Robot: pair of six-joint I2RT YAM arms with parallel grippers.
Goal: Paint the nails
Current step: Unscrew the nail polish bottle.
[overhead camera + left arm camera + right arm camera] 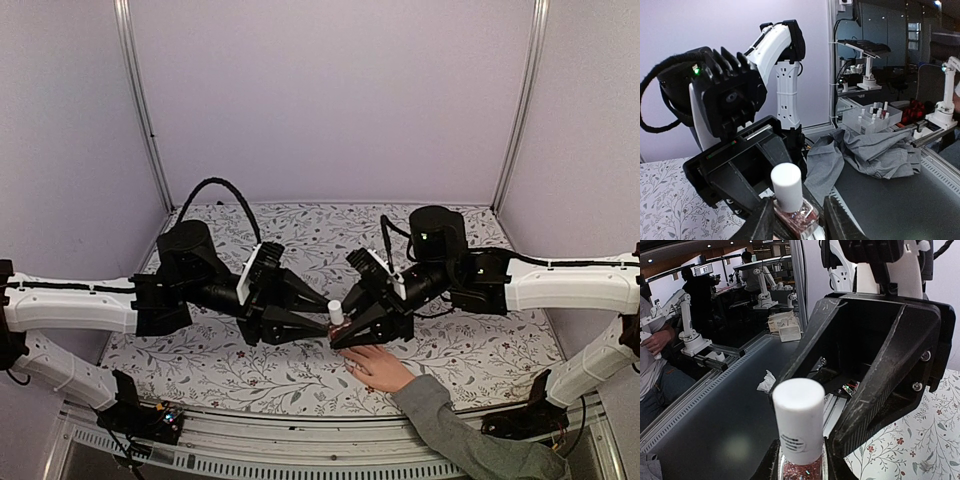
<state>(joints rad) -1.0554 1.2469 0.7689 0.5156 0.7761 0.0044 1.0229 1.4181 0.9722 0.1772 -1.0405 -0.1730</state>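
Not painting yet. Looks like the step of getting the polish bottle (336,318) open. White cap (786,186) on top, no brush out. Pinkish glass (796,219) underneath, with speckly bits inside.

Left gripper (325,319): partly open around the glass part of the bottle, a finger (761,226) on each side, low down in the left wrist view. Right gripper (346,329): tips right at the bottle too, from the other side. Cannot tell from the right wrist view whether squeezing the glass or only sitting close beside it. Cap free, no finger on it.

Next, probably: hold the glass steady with one gripper, grab the cap with the other, twist, then lift straight up to pull the brush out. Needs a soft, careful grip, since smooth, round and easy to slip. Needs care not to tip the bottle, with the hand so near.

Nails (353,363): at the ends of the fingers of a person's hand (377,368), lying flat on the flowery cloth (230,370) near the front edge, just in front of the two grippers and the bottle. Grey sleeve (455,435) running off to the lower right. Very tiny in the top view, much smaller than a gripper finger. Pale like the skin. Too small to tell painted from bare. Not seen in the two wrist views.
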